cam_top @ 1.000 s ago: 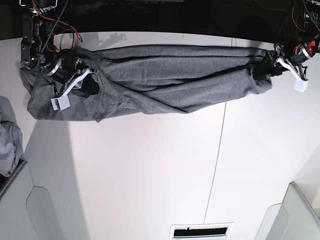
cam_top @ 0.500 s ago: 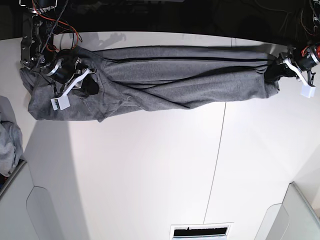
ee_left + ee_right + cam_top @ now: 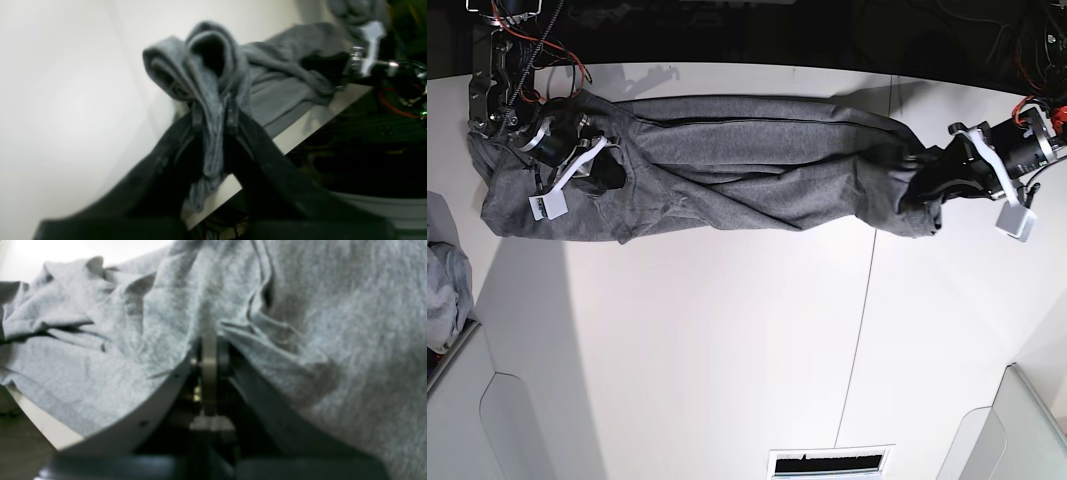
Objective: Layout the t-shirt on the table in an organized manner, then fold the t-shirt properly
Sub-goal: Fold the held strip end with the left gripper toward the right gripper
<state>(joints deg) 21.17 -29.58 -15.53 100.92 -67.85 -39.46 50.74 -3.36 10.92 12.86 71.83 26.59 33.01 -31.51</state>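
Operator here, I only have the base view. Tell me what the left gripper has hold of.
Observer: The left gripper is shut on a bunched fold of the t-shirt; cloth loops above the jaws and a tail hangs below.
Operator: Report the right gripper.
Observer: The right gripper has its jaws closed together, with shirt fabric draped around the tips. I cannot tell whether cloth is pinched.
Operator: Say where the left grip sits relative to the table.
Observer: Near the edge of the table; dark space shows just beyond.
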